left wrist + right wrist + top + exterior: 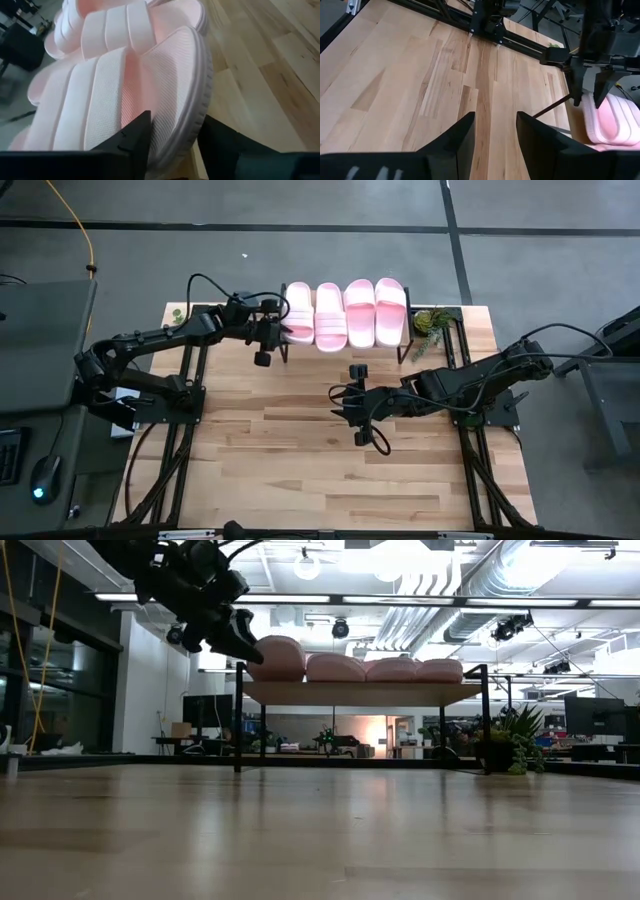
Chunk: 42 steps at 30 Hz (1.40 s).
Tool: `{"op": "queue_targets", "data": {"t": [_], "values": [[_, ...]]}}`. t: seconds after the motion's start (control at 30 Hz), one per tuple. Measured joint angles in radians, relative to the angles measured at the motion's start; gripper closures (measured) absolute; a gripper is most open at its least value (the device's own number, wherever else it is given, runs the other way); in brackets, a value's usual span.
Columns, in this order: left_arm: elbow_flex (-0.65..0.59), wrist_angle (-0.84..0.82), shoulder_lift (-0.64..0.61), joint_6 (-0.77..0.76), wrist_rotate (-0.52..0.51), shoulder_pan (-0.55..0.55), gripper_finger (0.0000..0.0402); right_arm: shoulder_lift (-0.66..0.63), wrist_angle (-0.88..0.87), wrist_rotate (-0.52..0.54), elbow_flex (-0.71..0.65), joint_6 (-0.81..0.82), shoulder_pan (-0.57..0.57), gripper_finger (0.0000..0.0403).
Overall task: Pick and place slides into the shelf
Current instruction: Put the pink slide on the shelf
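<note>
Left gripper (281, 332) at shelf (360, 693), fingers (131, 137) parted astride edge of leftmost of four slides (345, 313), grip not confirmed. Sole texture seen in left wrist view only. Right gripper (340, 402) parted, empty, over bench (300, 450); no legible writing.

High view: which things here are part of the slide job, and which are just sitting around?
Part of the job:
- four pale pink foam slide sandals, in a row on the shelf
- low wooden-topped shelf with black metal legs
- left gripper, at the leftmost sandal
- right gripper, waiting over the table's middle

Just lying about:
- small green plant beside the shelf
- computer mouse off the table
</note>
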Motion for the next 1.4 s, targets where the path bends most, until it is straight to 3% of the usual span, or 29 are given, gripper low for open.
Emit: {"op": "queue_targets", "data": {"t": [0.5, 0.7, 0.97, 1.1, 1.23, 1.4], "values": [[0.000, -0.029, 0.000, -0.061, -0.007, 0.001, 0.0185, 0.000, 0.000, -0.001, 0.000, -0.002, -0.001, 0.0269], [0.002, -0.046, -0.006, -0.085, 0.004, 0.000, 0.0174, 0.000, -0.001, -0.002, 0.000, -0.006, -0.011, 0.0269], [0.101, -0.230, -0.016, -0.142, 0.002, 0.001, 0.0158, 0.001, -0.006, -0.046, 0.000, 0.002, -0.044, 0.0269], [0.135, -0.287, -0.016, -0.158, 0.055, 0.000, 0.0145, 0.024, -0.006, -0.049, 0.000, 0.008, -0.055, 0.0269], [0.138, -0.287, -0.016, -0.176, 0.090, -0.009, 0.0136, 0.052, 0.002, -0.080, 0.000, -0.015, -0.060, 0.0269], [0.139, -0.260, -0.016, -0.177, 0.040, -0.038, 0.0142, 0.069, 0.031, -0.087, 0.000, -0.029, -0.059, 0.0269]]}}
